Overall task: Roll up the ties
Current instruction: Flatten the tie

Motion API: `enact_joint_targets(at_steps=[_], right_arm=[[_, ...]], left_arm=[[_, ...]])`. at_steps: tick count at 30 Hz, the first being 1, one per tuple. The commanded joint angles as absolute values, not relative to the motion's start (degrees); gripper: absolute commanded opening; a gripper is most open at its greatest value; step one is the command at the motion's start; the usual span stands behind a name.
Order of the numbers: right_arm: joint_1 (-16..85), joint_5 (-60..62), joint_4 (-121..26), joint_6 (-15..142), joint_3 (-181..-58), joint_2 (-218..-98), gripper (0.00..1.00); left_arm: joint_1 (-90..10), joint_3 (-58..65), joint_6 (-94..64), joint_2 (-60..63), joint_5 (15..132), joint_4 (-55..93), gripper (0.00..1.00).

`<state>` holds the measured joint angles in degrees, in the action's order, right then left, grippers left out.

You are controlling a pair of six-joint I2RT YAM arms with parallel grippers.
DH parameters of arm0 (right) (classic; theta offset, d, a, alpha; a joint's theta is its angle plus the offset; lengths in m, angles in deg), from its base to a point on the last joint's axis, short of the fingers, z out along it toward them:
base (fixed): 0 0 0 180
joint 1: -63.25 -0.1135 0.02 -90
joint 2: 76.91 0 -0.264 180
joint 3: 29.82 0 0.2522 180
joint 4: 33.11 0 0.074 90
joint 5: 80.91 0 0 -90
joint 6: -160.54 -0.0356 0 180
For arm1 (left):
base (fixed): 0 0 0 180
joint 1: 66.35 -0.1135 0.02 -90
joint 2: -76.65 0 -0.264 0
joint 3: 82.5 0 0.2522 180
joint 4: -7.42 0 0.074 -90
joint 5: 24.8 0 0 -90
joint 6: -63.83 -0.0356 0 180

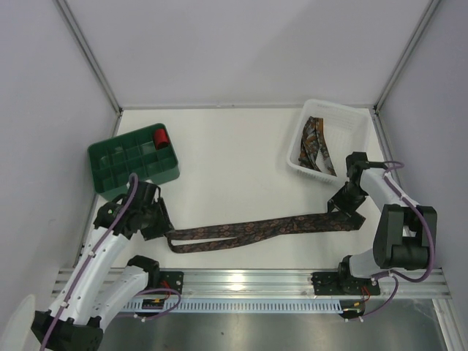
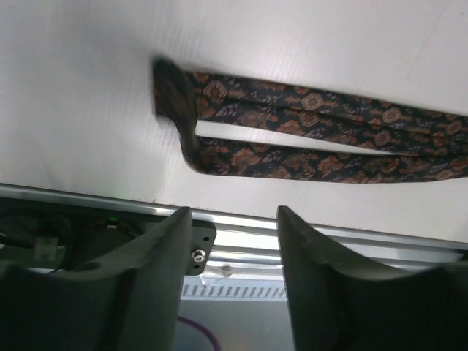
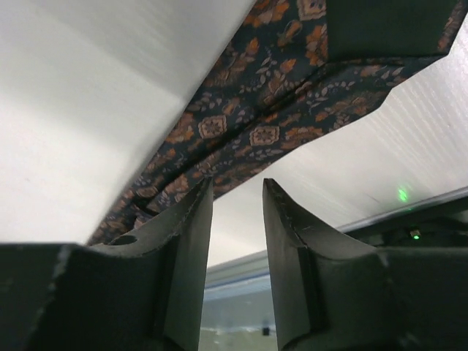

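A dark tie (image 1: pixel 248 229) with a brown-orange pattern lies folded double across the table's front, its fold at the left. My left gripper (image 1: pixel 157 223) is open and empty just left of the fold; the left wrist view shows the fold (image 2: pixel 183 117) beyond the spread fingers (image 2: pixel 157 270). My right gripper (image 1: pixel 344 212) is open at the tie's right end; the right wrist view shows the cloth (image 3: pixel 256 117) just past the fingertips (image 3: pixel 197 212), nothing between them. Another tie (image 1: pixel 316 146) lies in the white basket (image 1: pixel 351 124).
A green divided tray (image 1: pixel 131 164) stands at the left with a small red roll (image 1: pixel 161 136) in a back compartment. A metal rail (image 1: pixel 248 281) runs along the near edge. White walls close the table on three sides.
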<state>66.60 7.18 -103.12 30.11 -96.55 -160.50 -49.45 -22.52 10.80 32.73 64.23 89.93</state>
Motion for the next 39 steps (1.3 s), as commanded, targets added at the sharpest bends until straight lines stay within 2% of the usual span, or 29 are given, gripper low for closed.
enact_joint_targets(at_steps=[1,3,5,8,10,12,13,20,23,25,26,27,32,39], right_arm=[[67.37,10.84,-94.62,23.52,-93.69,-156.89,0.38],[67.64,11.63,-93.29,23.51,-92.8,-157.85,0.37],[68.08,12.42,-92.67,24.39,-92.62,-158.73,0.37],[69.22,13.04,-92.66,26.67,-92.79,-160.49,0.36],[70.01,14.45,-93.45,27.55,-92.88,-161.2,0.33],[71.33,15.32,-93.72,28.7,-92.18,-161.29,0.29],[71.86,15.15,-93.46,28.96,-91.92,-161.29,0.29],[74.67,12.96,-91.26,32.21,-90.15,-163.22,0.3],[74.32,12.6,-92.84,32.92,-91.65,-160.42,0.34],[74.5,13.92,-95.29,32.75,-92.79,-157.34,0.39],[74.41,14.1,-96.26,32.74,-93.06,-157.07,0.47],[74.58,13.84,-97.57,32.74,-93.15,-156.98,0.49],[75.29,9.71,-97.68,30.47,-90.26,-153.82,0.5],[75.02,6.1,-93.9,29.58,-85.5,-152.93,0.5]], left_arm=[[-51.58,-22.68,10.04,32.35,63.18,90.96,0.59],[-52.46,-22.07,10.65,32.44,61.69,92.28,0.75],[-52.73,-20.23,9.96,32.53,61.07,92.64,0.8],[-52.73,-19.08,8.81,31.3,63.69,91.07,0.72],[-52.73,-21.26,8.46,30.6,71.68,85.63,0.51],[-52.73,-22.94,8.89,29.11,79.3,79.59,0.22],[-52.73,-24.25,9.16,28.58,81.52,77.72,0.19],[-52.73,-26.28,11.62,22.34,87.78,67.42,0.16],[-52.56,-28.21,12.06,19.79,90.16,64.09,0.14],[-52.38,-29.62,12.32,18.73,90.34,62.85,0.15],[-52.12,-30.23,12.58,18.47,90.42,61.71,0.14],[-52.03,-31.63,12.76,18.12,90.77,61.01,0.14],[-51.5,-35.86,14.17,16.45,91.22,57.13,0.12],[-51.5,-36.13,13.12,11.09,89.65,55.72,0.02]])
